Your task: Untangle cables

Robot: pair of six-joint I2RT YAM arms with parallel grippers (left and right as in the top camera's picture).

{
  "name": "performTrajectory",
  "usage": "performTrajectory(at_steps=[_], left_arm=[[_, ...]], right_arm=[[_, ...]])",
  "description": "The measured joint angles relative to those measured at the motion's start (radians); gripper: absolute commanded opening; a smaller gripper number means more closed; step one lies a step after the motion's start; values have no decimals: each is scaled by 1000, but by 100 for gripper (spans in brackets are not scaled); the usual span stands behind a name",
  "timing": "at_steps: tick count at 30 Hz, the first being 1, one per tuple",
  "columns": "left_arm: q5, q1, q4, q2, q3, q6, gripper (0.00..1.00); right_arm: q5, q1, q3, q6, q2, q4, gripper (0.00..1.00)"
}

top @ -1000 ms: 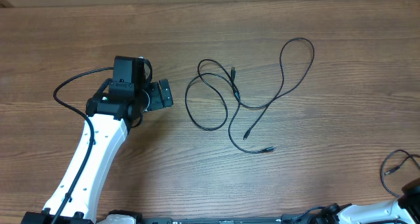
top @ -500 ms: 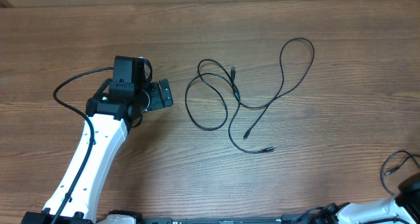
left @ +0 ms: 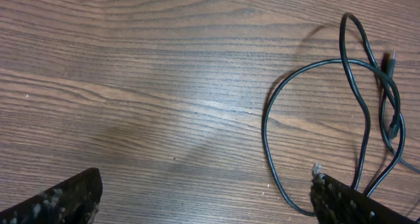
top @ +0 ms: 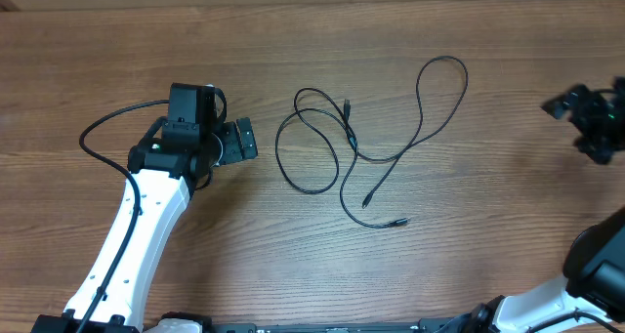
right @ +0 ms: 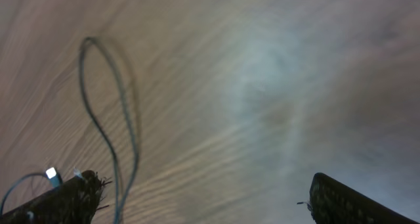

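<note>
Your desk (top: pixel 98 50) is brown wood with visible grain, matt with a faint sheen. The cables (top: pixel 352 143) are thin, smooth black cord, slightly glossy. The left arm (top: pixel 137 226) has a smooth white plastic shell. The fingers (left: pixel 59 198) of the left pincer (left: pixel 207 178) look black, scuffed and dusty.

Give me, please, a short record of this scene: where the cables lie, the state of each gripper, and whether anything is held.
cables: thin black cables in overlapping loops on the wooden table, near its middle
tangle: strands cross each other at several spots
left gripper: left gripper open, beside the loops, not touching them
right gripper: right gripper open, well apart from the cables
held: nothing
</note>
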Motion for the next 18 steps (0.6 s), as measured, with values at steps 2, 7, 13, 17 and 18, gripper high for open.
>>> performTrajectory(at_steps=[2,7,13,17,18], left_arm=[[0,0,0,0,0,0,100],[0,0,0,0,0,0,100],[0,0,0,0,0,0,100],[0,0,0,0,0,0,100],[0,0,0,0,0,0,100]], right_arm=[[0,40,0,0,0,26,100],[0,131,-2,0,0,92,100],[-1,250,-52,27,0,217,100],[-16,297,-74,77,17,289,100],[-25,303,-74,81,27,307,100]])
